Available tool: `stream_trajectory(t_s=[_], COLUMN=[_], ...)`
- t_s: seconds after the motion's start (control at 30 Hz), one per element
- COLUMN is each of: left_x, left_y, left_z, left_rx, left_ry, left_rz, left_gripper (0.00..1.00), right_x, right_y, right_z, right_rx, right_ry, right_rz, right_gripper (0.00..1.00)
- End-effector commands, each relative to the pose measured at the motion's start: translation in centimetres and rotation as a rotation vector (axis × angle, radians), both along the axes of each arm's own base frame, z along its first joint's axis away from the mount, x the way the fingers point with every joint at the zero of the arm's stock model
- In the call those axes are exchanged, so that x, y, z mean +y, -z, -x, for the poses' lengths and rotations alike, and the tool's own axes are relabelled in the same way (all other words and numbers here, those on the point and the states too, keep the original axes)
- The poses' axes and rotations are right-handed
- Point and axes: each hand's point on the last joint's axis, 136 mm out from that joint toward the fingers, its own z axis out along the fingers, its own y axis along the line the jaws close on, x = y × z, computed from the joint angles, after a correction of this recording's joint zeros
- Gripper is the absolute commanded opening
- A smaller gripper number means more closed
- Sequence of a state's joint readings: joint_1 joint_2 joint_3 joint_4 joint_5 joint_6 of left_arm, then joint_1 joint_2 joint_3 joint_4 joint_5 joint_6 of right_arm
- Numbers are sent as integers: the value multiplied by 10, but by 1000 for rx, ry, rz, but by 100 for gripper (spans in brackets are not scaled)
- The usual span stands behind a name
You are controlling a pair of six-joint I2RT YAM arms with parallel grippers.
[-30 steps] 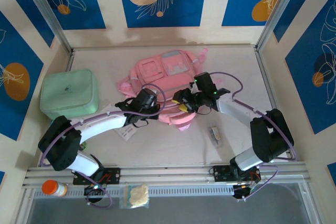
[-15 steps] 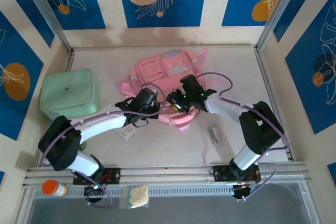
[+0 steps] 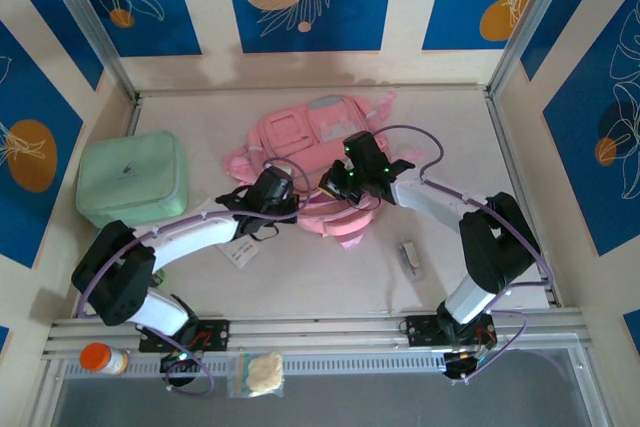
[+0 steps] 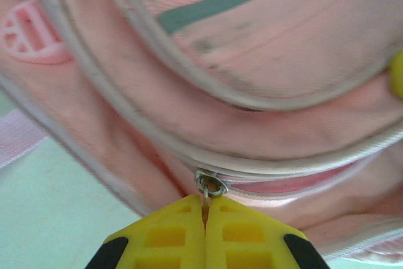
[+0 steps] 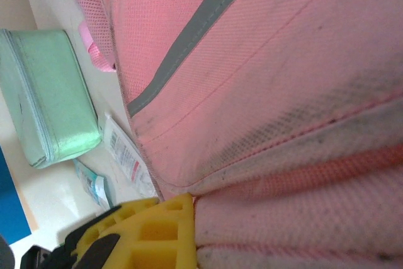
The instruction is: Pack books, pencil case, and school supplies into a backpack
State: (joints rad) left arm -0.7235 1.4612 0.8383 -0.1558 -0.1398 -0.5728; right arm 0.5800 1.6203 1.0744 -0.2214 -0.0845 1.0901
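The pink backpack (image 3: pixel 318 137) lies flat mid-table. My left gripper (image 3: pixel 283 193) is at its near left edge. In the left wrist view the yellow fingers (image 4: pixel 170 234) are shut on the small metal zipper pull (image 4: pixel 211 187) of the backpack (image 4: pixel 277 61). My right gripper (image 3: pixel 338 181) is pressed to the near edge too. One yellow finger (image 5: pixel 165 230) shows against a fold of the pink backpack fabric (image 5: pixel 264 92); the other shows just to its left. The small grey-white supply item (image 3: pixel 408 257) lies on the table at the right. Books are hidden.
A mint-green zip case (image 3: pixel 132 179) sits at the left, also in the right wrist view (image 5: pixel 50 92). A white printed packet (image 5: pixel 126 154) and a pale-teal flat edge (image 5: pixel 92 184) lie near the backpack's left side. An orange-capped bottle (image 3: pixel 100 357) and a small bag (image 3: pixel 258 371) rest on the front rail.
My right gripper has swung left and slightly away, from beside the backpack's near right edge onto its fabric. The left gripper has stayed at the zipper.
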Motion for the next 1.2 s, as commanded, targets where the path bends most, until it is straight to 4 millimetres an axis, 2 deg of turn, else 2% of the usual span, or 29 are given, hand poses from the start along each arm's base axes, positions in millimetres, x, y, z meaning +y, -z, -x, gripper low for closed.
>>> stream_trajectory(t_s=[0.0, 0.17, 0.3, 0.47, 0.6, 0.8, 0.97, 1.0, 1.03, 1.07, 1.1, 1.17], left_x=[31, 48, 50, 61, 70, 68, 67, 67, 65, 63, 61, 59], left_y=[-11, -17, -22, -16, -14, -8, -11, -13, -18, -22, -27, -36], left_z=[-15, -33, -51, -71, -85, -91, -84, -81, -78, -75, -70, -61], left_rx=[-87, -133, -166, -150, -143, -110, -79, -75, -74, -72, -66, -63], left_ry=[-69, -99, -81, -117, -147, -133, -113, -106, -95, -82, -71, -58], left_rz=[-43, -55, -63, -76, -49, -33, -38, -35, -20, -5, 13, 47], left_gripper=[0, 0, 0, 0, 0, 0, 0, 5, 20, 30, 37, 39], right_x=[-21, -36, -45, -52, -53, -43, -37, -37, -36, -36, -36, -39], right_y=[-11, -16, -20, -29, -29, -33, -40, -41, -43, -44, -45, -47], right_z=[-16, -20, -23, -26, -27, -28, -24, -23, -21, -20, -18, -12], right_rx=[-61, -59, -56, -75, -66, -80, -108, -113, -119, -121, -122, -127], right_ry=[14, -6, -15, -19, -36, -73, -114, -120, -128, -136, -139, -144], right_rz=[49, 33, 25, 7, 13, -25, -18, -13, -16, -17, -13, 3], right_gripper=[0, 0, 0, 0, 0, 0, 1, 6, 12, 16, 21, 28])
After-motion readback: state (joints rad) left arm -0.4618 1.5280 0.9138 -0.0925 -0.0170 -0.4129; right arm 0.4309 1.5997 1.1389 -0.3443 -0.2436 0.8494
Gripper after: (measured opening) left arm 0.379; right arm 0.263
